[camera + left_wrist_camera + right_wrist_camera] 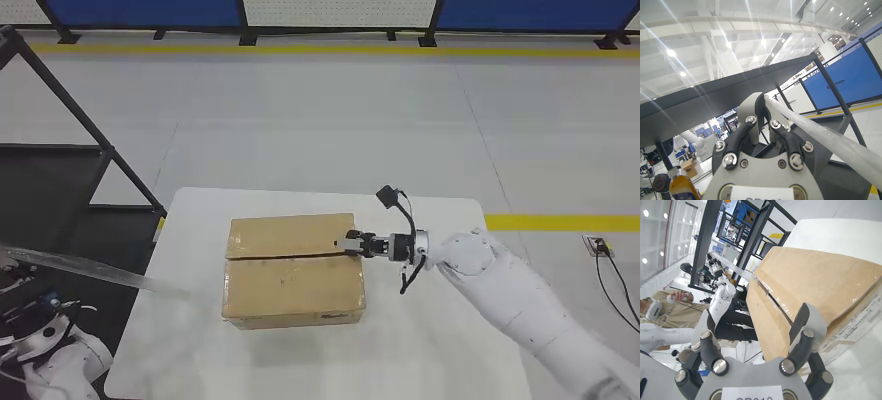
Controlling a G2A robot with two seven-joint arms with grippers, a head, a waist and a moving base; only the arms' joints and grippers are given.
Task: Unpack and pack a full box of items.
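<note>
A closed cardboard box (290, 270) lies on the white table (440, 340), with its two top flaps meeting at a middle seam (772, 296). My right gripper (348, 243) is at the box's right end, level with the seam, and it is open (757, 321) with one grey finger (804, 317) against the box's edge. A long strip of clear tape (100, 272) stretches from short of the box's left end (734, 266) out past the table's left side. My left gripper (762, 98) is shut on the far end of that tape strip (810, 125), held high off to the left.
A black metal rack (90, 150) stands left of the table. The table has bare surface in front of and right of the box. A bottle of amber liquid (680, 183) shows low in the left wrist view. Blue panels and a yellow floor line (320, 48) lie beyond.
</note>
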